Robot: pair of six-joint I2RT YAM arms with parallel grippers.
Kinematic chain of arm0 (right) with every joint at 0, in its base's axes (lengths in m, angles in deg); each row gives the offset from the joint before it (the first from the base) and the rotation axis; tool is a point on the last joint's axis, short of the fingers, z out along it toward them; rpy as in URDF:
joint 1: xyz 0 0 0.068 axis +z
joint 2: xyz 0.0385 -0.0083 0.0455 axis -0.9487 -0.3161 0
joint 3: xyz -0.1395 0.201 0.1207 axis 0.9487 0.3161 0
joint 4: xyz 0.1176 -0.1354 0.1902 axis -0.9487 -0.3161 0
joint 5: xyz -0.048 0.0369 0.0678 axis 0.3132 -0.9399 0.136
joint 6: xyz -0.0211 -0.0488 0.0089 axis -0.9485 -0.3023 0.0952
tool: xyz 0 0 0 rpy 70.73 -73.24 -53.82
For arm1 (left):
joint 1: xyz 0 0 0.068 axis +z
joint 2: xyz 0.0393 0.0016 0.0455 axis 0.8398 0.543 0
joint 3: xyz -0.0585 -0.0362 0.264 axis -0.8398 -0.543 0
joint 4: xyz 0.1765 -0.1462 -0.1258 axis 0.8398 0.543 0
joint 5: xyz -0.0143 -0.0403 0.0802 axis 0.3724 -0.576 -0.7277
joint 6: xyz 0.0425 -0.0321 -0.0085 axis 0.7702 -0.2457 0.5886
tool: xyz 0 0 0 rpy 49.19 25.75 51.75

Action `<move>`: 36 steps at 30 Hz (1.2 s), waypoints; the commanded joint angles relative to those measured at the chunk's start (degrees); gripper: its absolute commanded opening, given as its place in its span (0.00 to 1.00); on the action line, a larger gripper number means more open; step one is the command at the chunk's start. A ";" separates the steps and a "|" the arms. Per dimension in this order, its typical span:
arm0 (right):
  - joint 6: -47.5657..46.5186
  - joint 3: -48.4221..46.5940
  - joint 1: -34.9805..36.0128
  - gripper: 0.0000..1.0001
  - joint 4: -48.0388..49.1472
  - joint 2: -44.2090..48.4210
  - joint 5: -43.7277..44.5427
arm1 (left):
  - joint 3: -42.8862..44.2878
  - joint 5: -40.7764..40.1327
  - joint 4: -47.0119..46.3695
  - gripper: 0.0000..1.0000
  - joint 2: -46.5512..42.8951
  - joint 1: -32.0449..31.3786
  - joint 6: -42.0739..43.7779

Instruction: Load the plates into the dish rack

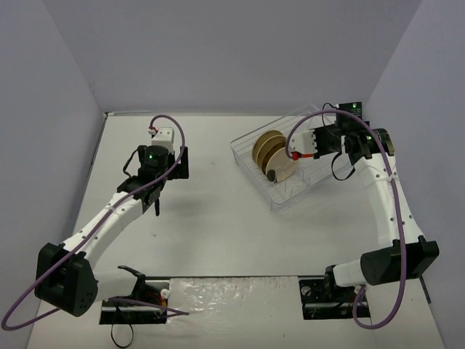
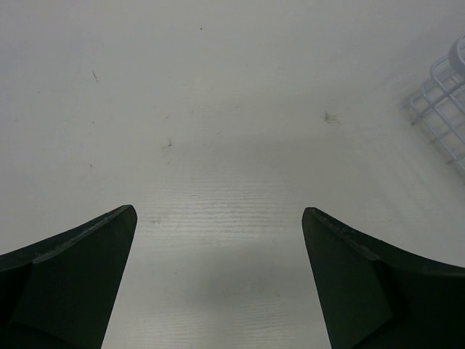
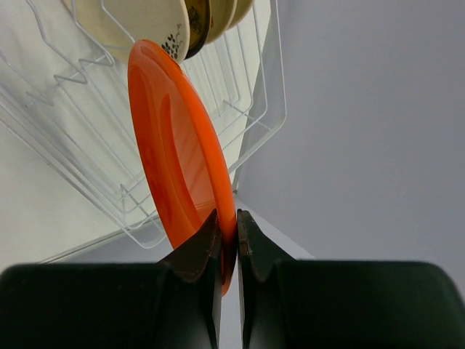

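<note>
Left gripper (image 2: 219, 212) over the table (image 2: 218, 87), jaws wide apart, only tabletop showing btwn them. Dark fingers (image 2: 80, 276) fill the bottom corners, L and R. Surface is white w/ a few small specks and scuffs. At the right edge, a corner of the dish rack (image 2: 439, 109) pokes in, well apart from the fingers.

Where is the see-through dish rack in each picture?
Top external: the dish rack sits right of centre, slanted, with plates standing in it.
Left wrist: only a corner of it shows, at the upper right edge.
Right wrist: its wires fill the upper left, behind the orange plate pinched by the right gripper.
Shared landmark: the white table under the rack.
</note>
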 commanded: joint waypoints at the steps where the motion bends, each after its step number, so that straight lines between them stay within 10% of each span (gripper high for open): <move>1: -5.06 -1.77 0.89 0.00 1.44 -2.13 -3.84 | 4.40 -0.92 -2.06 0.97 -1.09 0.20 -1.34; 36: -6.82 2.74 9.28 0.00 9.24 -11.25 4.79 | -0.01 -9.07 1.99 0.97 -8.41 0.20 -3.20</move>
